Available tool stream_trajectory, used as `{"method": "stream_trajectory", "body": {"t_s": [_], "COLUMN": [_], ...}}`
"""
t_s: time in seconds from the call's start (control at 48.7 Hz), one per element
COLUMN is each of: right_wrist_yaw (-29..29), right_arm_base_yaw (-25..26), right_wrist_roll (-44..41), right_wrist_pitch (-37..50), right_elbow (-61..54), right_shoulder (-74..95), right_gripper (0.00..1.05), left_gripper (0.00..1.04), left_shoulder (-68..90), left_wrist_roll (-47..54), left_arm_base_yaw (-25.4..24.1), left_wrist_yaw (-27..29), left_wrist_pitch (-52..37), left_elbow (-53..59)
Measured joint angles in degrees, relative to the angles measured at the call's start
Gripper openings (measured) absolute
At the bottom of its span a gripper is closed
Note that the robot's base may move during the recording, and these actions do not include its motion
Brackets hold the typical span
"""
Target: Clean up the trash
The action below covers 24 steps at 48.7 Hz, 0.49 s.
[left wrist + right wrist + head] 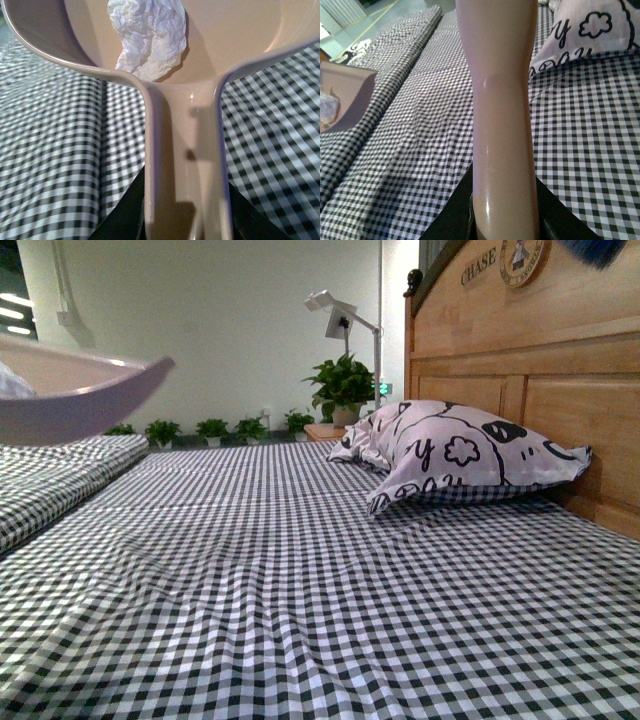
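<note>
The left pincer (187, 227) is pinching the handle of the pinkish-beige dustpan (235, 45); in the left wrist view its dark jaws flank the bottom end of the handle on both sides. The handle runs out from the pincer to the pan's wide scoop. Inside that scoop, against the rear wall close to where the handle joins, lies the crumpled white tissue wad (150, 37), casting a shadow on the pan floor. The pan is held off the surface, which shows beneath it on either side of the handle.

The right pincer (505, 225) is likewise clamped on a smooth pinkish-beige handle (500, 100), its dark jaws showing at either side of the base. What sits at the other end of this handle is outside that view.

In the front view the dustpan hangs in the air at the far left, above the surface, with a bit of white showing inside at the picture's edge. A blurred blue object (598, 250) pokes in at the top right corner; what it is cannot be told.

The surface is a bed under a black-and-white checked sheet (300, 590), lightly rumpled. On the right, against the wooden headboard (540, 360), rests a black-and-white patterned pillow (460, 455). Beyond the bed stand potted plants (345, 385) and a white lamp (340, 315).
</note>
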<state>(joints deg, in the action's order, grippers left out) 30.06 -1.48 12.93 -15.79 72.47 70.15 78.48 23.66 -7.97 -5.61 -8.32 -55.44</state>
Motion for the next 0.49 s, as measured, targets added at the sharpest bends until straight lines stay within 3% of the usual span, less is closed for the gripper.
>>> {"method": "stream_trajectory", "body": {"t_s": [0.062,0.493], "right_wrist_yaw": [1.53,6.10], "right_arm_base_yaw": [1.20,4.39], "right_wrist_roll": [0.83,5.22], "right_wrist_pitch": [-0.96,-6.47], "right_elbow": [-0.04,-0.59], "right_shoulder": [-3.48,-18.60], "right_gripper": [0.19,0.19], "left_gripper": [0.25,0.25], "left_shoulder": [-4.04,-30.23], "left_wrist_roll": [-2.86,-9.29], "left_arm_base_yaw": [0.70,6.49], "left_wrist_yaw": [3.83,10.97], "left_wrist_pitch": [-0.24,5.81], "left_elbow": [0.24,9.77]}}
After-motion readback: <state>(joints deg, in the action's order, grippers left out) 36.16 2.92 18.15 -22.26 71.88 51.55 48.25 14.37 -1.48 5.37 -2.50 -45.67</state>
